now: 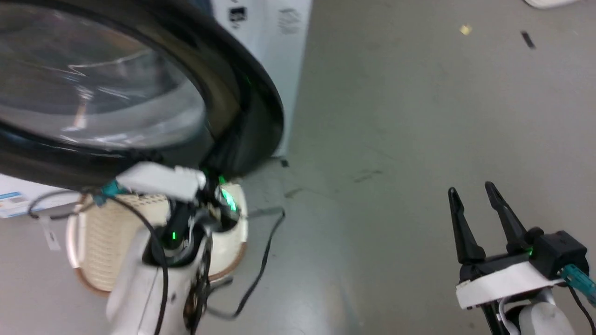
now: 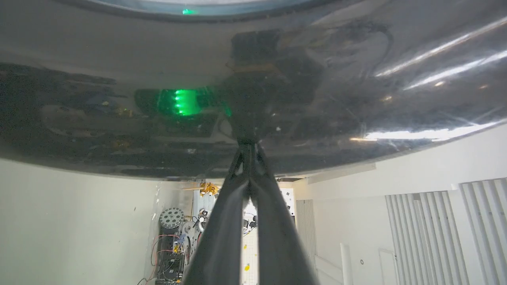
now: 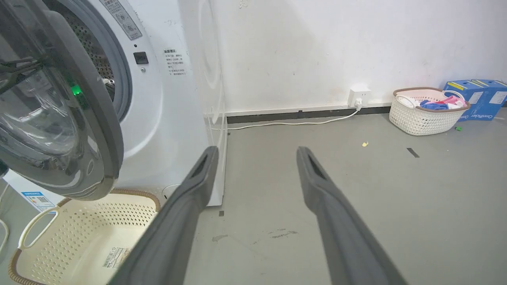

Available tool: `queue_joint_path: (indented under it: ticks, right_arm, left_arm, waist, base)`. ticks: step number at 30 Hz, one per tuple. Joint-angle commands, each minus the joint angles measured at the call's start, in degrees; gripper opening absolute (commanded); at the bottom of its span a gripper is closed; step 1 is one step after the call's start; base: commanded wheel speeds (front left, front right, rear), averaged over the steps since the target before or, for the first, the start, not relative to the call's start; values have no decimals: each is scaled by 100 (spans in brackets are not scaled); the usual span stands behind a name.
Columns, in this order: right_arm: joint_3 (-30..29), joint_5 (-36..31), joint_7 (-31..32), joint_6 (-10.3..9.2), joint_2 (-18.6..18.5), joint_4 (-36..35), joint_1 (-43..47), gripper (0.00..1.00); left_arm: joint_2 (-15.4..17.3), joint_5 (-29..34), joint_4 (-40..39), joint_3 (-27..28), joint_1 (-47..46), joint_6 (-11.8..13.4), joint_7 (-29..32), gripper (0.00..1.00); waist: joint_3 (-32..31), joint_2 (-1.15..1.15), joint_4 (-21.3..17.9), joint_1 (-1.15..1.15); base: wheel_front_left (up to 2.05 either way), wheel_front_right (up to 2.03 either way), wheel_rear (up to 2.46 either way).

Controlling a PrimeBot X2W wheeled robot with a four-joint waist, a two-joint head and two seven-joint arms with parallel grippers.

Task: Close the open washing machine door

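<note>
The robot's white left forearm (image 1: 132, 293) is trailing looping black cables (image 1: 264, 258) and glowing with green lights (image 1: 173, 235); the right gripper (image 1: 470, 188) is showing two long tapering dark fingers (image 1: 461, 228), a white band (image 1: 503, 281) and a teal plug (image 1: 577, 278).

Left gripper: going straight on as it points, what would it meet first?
The washing machine door: its glossy black rim lies right at the shut tips of the left gripper, seemingly touching, though depth is unclear.
</note>
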Motion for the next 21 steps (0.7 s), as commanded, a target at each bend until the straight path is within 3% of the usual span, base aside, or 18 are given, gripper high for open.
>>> queue_joint_path:
  ticks: [1,11,17,21]
  right_arm:
    - [40,94,-25,5,18,9,-129,100]
    - [187,314,-25,5,20,82,-194,100]
    - [140,267,-25,5,21,25,-169,100]
    - [75,171,-25,5,21,-52,-85,100]
  left_arm:
    - [3,84,140,2,-316,-27,-206,0]
    - [3,254,1087,121,-1245,-27,-1088,0]
    - [3,408,799,-21,-994,-27,-1044,0]
    - [80,898,358,-310,-433,-27,-1097,0]
  waist:
    - [285,-1,-327,-1]
    - [333,-1,-450,-1]
    - [184,-1,-220,-1]
    - [-87,-1,78,-1]
  base:
    - [0,0,0]
    - [0,0,0]
    - [0,0,0]
    - [0,0,0]
